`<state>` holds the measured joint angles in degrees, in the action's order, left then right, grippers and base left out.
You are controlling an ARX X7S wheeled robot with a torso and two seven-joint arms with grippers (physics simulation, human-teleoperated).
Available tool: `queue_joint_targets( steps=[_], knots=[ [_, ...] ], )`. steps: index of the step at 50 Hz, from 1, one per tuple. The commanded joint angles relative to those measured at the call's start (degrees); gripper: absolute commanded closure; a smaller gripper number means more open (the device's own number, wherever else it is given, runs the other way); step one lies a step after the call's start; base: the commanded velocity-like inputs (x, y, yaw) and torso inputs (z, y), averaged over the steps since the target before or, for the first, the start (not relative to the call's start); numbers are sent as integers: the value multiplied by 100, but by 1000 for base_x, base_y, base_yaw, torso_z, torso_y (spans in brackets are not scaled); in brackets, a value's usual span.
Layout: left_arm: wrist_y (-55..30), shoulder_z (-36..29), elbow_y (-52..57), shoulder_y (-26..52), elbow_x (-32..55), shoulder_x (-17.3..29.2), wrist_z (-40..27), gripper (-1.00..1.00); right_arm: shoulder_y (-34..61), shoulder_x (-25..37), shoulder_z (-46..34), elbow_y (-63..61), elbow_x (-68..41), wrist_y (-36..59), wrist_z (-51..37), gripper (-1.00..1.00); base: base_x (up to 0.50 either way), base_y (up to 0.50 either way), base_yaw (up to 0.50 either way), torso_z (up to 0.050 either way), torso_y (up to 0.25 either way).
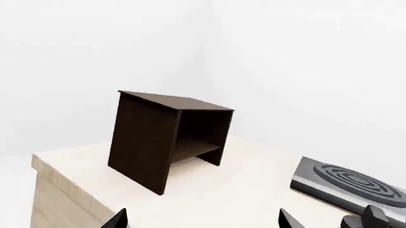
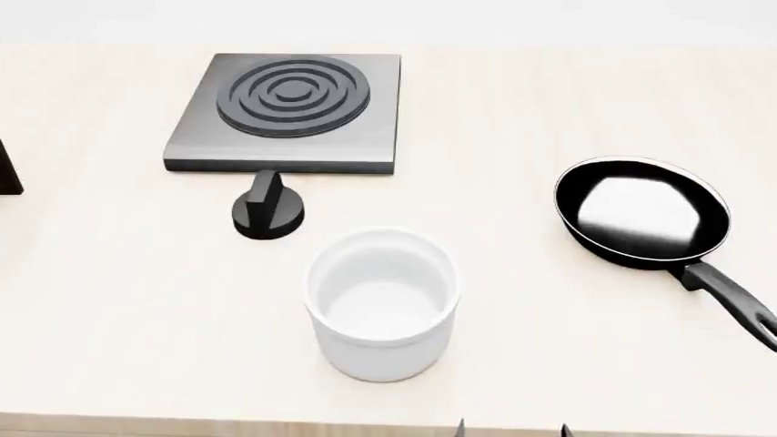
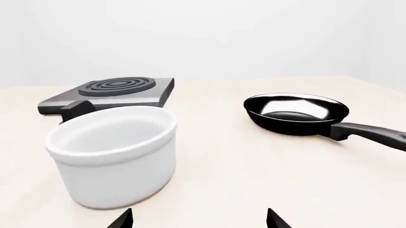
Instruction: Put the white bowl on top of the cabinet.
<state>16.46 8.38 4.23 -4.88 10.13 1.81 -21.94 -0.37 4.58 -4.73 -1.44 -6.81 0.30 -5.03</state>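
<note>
Bowl (image 2: 382,305) mid-frame, knob (image 2: 269,208) and stove plate (image 2: 291,111) behind, pan (image 2: 643,214) right, cabinet (image 2: 7,168) cropped far left; my grippers' (image 3: 199,219) fingertips apart, empty.

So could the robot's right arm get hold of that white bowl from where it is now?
Probably yes. The right gripper shows open, its fingertips apart, facing the white bowl over bare table. Nothing lies between them; the frying pan and the stove plate sit farther back.

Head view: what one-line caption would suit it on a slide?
White bowl upright on the table in front of stove plate, left of frying pan.
</note>
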Motion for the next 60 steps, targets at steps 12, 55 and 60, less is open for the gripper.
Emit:
queue_joint_targets(
  steps=[12,55,60],
  knots=[
    [933,1093,628,-828,121,-56,-2369,-100,2,138,-140,7,-192,-63,-163,-100,0,0,0,0,0],
    [902,1251,704,-1531,38,213,-5368,-100,-5,683,-36,-3308,-1531,2511,-1116,-100,0,0,0,0,0],
    [922,1214,660,-1524,74,241,-5379,-100,43,755,8,-4025,-1820,3155,-1379,-100,0,0,0,0,0]
  ],
)
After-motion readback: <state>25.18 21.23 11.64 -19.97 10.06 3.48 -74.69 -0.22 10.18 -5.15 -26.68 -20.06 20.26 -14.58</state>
